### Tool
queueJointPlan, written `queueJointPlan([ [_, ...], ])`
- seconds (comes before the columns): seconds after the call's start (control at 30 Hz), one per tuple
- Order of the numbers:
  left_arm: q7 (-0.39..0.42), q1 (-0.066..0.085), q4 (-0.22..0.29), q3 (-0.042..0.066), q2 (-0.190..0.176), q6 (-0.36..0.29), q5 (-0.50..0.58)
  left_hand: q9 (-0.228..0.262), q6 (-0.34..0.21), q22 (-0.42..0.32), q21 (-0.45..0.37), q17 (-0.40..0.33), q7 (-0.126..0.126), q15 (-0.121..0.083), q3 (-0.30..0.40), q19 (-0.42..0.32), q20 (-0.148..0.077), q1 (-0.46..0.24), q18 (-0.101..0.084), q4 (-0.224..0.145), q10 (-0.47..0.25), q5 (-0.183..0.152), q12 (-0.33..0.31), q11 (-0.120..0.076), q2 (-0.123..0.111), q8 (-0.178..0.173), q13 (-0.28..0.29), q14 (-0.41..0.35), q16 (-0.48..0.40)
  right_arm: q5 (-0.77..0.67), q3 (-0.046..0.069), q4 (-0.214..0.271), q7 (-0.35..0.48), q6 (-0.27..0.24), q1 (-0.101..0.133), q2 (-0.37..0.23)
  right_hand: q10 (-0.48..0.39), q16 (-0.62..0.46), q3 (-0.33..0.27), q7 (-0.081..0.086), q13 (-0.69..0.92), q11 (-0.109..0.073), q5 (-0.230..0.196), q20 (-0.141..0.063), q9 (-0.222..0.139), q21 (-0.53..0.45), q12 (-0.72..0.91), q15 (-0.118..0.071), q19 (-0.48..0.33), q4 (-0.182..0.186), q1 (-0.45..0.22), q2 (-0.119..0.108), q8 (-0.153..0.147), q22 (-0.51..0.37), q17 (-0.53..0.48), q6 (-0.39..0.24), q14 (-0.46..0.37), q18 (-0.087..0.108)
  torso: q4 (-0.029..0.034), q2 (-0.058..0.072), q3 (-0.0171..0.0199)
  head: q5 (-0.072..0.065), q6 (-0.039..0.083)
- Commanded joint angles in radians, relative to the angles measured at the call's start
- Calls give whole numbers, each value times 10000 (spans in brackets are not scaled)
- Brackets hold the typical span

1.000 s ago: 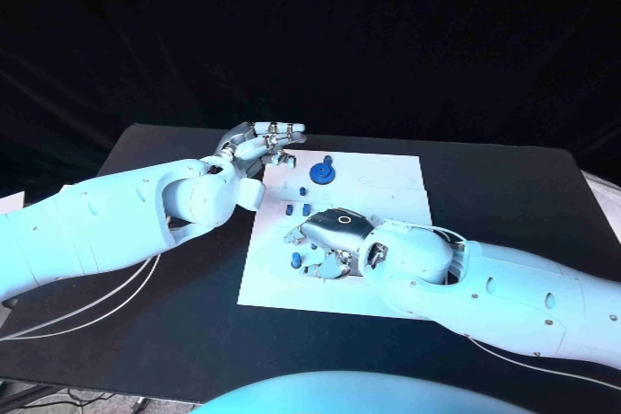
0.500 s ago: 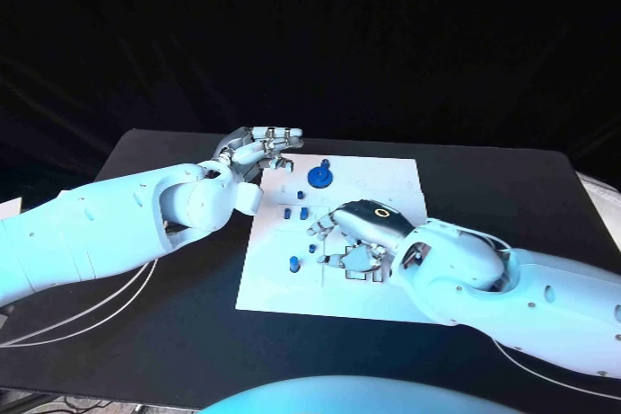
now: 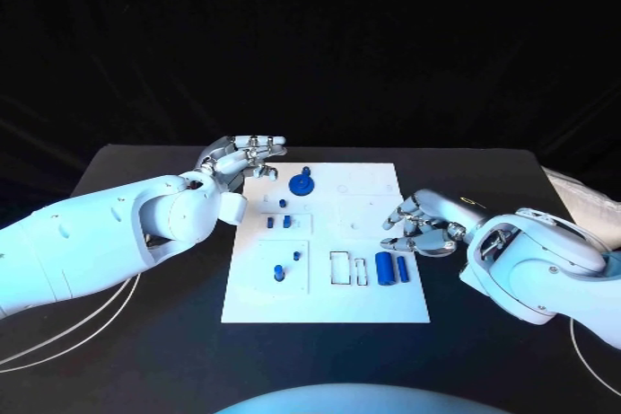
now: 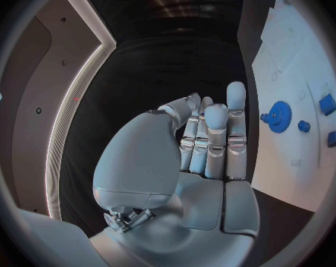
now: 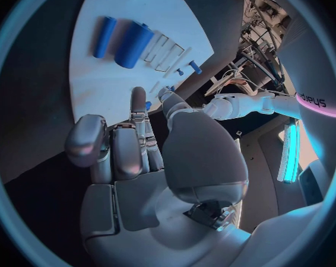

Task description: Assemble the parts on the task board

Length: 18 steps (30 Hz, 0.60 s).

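Head view has the right hand (image 3: 421,225) hanging at the right edge of the task board (image 3: 330,284), fingers curled loosely and nothing in them. Just beside its fingertips lie two blue cylinders (image 3: 392,268), side by side near the board's right edge, next to a pair of empty rectangular slots (image 3: 349,268). Over at the far left corner of the board, the left hand (image 3: 242,155) hovers with its fingers partly bent and slightly apart, holding nothing. Near it sits a blue gear (image 3: 303,181). Small blue pegs (image 3: 277,222) stand in a square recess further in, and another small part (image 3: 278,271) stands lower on the board.
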Motion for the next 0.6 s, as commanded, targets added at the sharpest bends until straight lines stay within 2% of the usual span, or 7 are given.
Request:
queueJointPlan([
  [0.03, 29, 2, 29, 5, -2, 208, -51, -13, -78, -17, -48, -14, -5, 1, -71, -32, 12, 17, 194, -15, -101, -17, 60, 1, 114, 36, 10, -100, -68, 102, -46, 90, -1147, 252, -79, -139, -404, 136, -410, -44, 981, -19, 399, -22, 37, 126, 861, -43, 78, 306, -240, 16, 126, 217, 150, 53, 432, -138, -97, -30, 41, -62, 25],
  [0.07, 25, 2, 28, 4, -3, 217, -69, -13, -82, -19, -51, -25, -5, 2, -71, -32, 13, 22, 194, -20, -107, -16, 63, 1, 115, 36, 10, -105, -74, 11, -62, 100, -1268, 325, -96, -181, -588, 177, -645, -74, 1708, -14, 589, -39, 57, 167, 1444, -25, 81, 501, -305, 43, 189, 282, 186, 26, 429, -134, -102, -37, 43, -63, 31],
  [0.23, 16, -2, 24, -2, 1, 261, -131, -13, -87, -22, -57, -37, -7, 2, -68, -32, 13, 40, 195, -36, -115, -14, 69, 0, 120, 39, 10, -112, -81, -293, -133, 117, -1621, 564, -171, -266, -200, 511, -1223, -89, 4788, -68, 674, -43, 153, 372, 4003, -79, 152, 898, -176, 222, 431, 649, 653, 78, 493, -194, -67, -33, 11, -188, 37],
  [0.3, 16, -4, 23, -4, -4, 266, -141, -13, -87, -22, -57, -37, -7, 2, -68, -32, 13, 40, 195, -36, -115, -14, 69, 0, 120, 39, 10, -112, -81, -386, -153, 109, -1719, 637, -226, -240, -174, 611, -1395, -137, 5340, -29, 678, -69, 176, 419, 4427, -63, 162, 1012, -125, 270, 479, 729, 802, 58, 506, -189, -75, -31, 9, -189, 50],
  [0.47, 18, -11, 21, -8, -16, 271, -152, -13, -89, -24, -61, -34, -7, 2, -70, -32, 14, 44, 195, -41, -119, -15, 72, 1, 120, 40, 10, -113, -80, -521, -177, 50, -1865, 716, -373, -48, -214, 759, -1707, -126, 5865, -21, 684, -46, 215, 484, 4776, -72, 170, 1250, -107, 335, 559, 838, 1029, 23, 526, -215, -92, -26, 31, -176, 44],
  [0.6, 18, -15, 29, -9, -20, 279, -154, -13, -89, -24, -61, -34, -7, 2, -70, -32, 14, 44, 195, -41, -119, -15, 72, 1, 120, 40, 10, -113, -80, -565, -183, -1, -1904, 773, -454, 101, -231, 791, -1823, -127, 6008, -23, 702, -39, 232, 504, 4853, -73, 169, 1351, -93, 375, 596, 869, 1070, 16, 527, -220, -90, -27, 16, -167, 17],
])
